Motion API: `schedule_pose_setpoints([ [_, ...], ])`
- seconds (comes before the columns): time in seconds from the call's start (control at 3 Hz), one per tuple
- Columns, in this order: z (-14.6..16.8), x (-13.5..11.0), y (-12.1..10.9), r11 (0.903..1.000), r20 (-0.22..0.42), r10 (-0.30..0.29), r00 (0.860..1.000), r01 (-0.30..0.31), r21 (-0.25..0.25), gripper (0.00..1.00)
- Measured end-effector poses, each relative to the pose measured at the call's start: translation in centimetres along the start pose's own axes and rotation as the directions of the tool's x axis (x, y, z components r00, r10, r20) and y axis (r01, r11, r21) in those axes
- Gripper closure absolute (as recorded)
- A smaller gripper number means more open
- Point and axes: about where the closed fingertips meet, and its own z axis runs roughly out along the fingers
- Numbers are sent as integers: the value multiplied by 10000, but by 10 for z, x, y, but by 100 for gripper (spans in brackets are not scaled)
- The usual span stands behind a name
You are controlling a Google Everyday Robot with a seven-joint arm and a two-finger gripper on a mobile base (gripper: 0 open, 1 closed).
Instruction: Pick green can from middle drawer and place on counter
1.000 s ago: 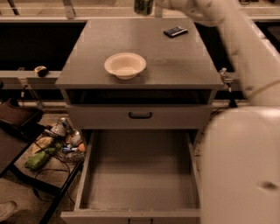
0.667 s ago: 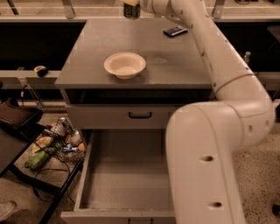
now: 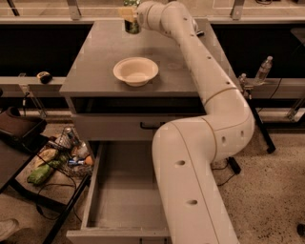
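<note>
Pincer (image 3: 129,15) clasps cylindrical green can (image 3: 132,26); far edge, matte counter (image 3: 95,59)

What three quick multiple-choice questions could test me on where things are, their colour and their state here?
1. Where is the green can? A in the drawer; B at the far end of the counter, between the end effector's fingers; C in the bowl.
2. The bowl is: A white; B red; C blue.
3. The middle drawer is: A shut; B open, bare; C open, full.
Answers: B, the can shows between the end effector's fingers; A, the bowl is plainly white; B, only grey floor shows.
</note>
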Motion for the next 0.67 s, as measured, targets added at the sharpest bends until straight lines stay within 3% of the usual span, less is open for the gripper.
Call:
schedule_pose_setpoints([
  [0.67,49,79,18,9987,184,204,9996,-195,-481,100],
])
